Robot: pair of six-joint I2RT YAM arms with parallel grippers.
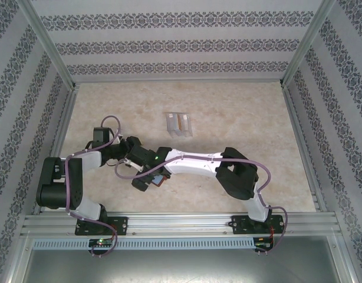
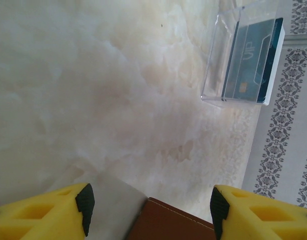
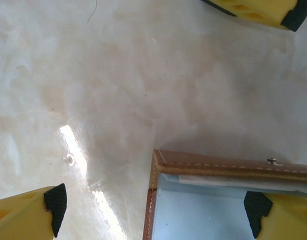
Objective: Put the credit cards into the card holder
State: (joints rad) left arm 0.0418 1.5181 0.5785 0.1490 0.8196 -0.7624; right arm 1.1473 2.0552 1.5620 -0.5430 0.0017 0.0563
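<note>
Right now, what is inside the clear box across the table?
The clear box holds credit cards; the front one is bluish, marked VIP, with a chip. Any behind it are covered.

Two robot arms, left arm (image 1: 69,177) and right arm (image 1: 196,162); one brown leather card holder (image 3: 218,167); one pale card (image 2: 111,205); one clear box (image 2: 216,60) holding cards (image 2: 253,60), number unclear.

Top camera looks down; close wrist cameras share the card holder (image 3: 208,164)
</note>
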